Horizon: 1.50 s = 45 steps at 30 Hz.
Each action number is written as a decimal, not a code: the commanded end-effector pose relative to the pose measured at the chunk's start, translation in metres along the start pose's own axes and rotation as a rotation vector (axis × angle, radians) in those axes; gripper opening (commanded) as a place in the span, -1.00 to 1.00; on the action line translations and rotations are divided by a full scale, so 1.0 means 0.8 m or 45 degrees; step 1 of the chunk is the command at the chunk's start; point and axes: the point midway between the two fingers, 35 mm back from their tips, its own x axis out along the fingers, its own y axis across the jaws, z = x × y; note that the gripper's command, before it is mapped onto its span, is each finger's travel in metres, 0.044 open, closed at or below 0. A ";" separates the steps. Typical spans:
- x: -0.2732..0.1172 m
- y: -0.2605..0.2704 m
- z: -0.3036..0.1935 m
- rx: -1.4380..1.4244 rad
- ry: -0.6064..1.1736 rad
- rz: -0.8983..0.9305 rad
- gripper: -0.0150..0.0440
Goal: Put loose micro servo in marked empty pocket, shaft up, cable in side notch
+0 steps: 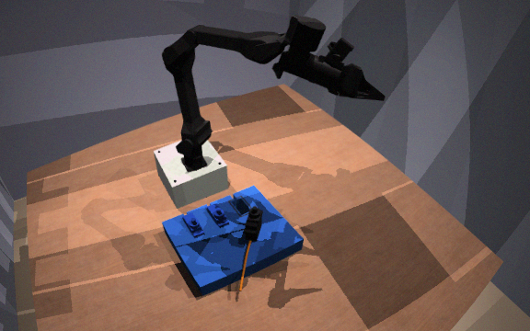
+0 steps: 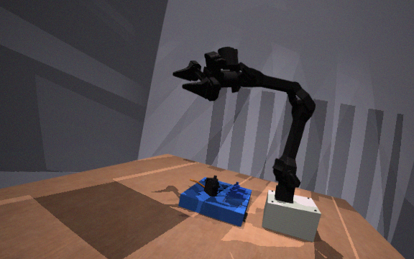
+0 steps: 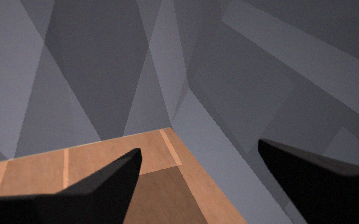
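Note:
The loose micro servo [image 1: 252, 225] [image 2: 211, 186] is black and stands on the blue deck [image 1: 191, 262] [image 2: 210, 210], shaft end up, beside the empty pocket. Its orange cable [image 1: 246, 264] runs across the deck and over the edge facing the top camera. The empty pocket [image 1: 241, 205] is a dark recess near the deck's edge by the robot base, partly in shadow. My gripper [image 1: 384, 97] [image 2: 178, 80] [image 3: 199, 149] is open and empty, high above the table and far from the servo. The wrist view shows neither servo nor deck.
Two blue servos [image 1: 193, 223] [image 1: 219, 213] sit in a row with the empty pocket. The white base block [image 1: 202, 186] [image 2: 290, 221] carries the arm behind the deck. The wooden table [image 1: 339, 142] [image 2: 85, 176] [image 3: 152, 152] has dark shadow patches; its far corner shows in the wrist view.

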 end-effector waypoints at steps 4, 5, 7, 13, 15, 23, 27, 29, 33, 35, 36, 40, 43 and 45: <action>0.008 0.004 -0.072 -0.203 0.236 0.054 1.00; 0.009 0.004 -0.082 -0.233 0.267 0.066 1.00; 0.008 0.005 -0.101 -0.291 0.328 0.092 1.00; 0.002 0.011 -0.158 -0.460 0.501 0.196 1.00; -0.002 0.013 -0.176 -0.514 0.555 0.239 1.00; -0.023 0.024 -0.245 -0.718 0.743 0.448 1.00; -0.038 0.031 -0.277 -0.810 0.819 0.575 1.00; -0.046 0.035 -0.292 -0.854 0.851 0.644 1.00; -0.064 0.044 -0.320 -0.934 0.904 0.790 1.00; -0.074 0.048 -0.333 -0.972 0.923 0.868 1.00; -0.079 0.051 -0.340 -0.990 0.931 0.908 1.00; -0.101 0.060 -0.363 -1.051 0.953 1.065 1.00; -0.117 0.067 -0.378 -1.093 0.953 1.184 1.00; -0.128 0.073 -0.387 -1.119 0.948 1.264 1.00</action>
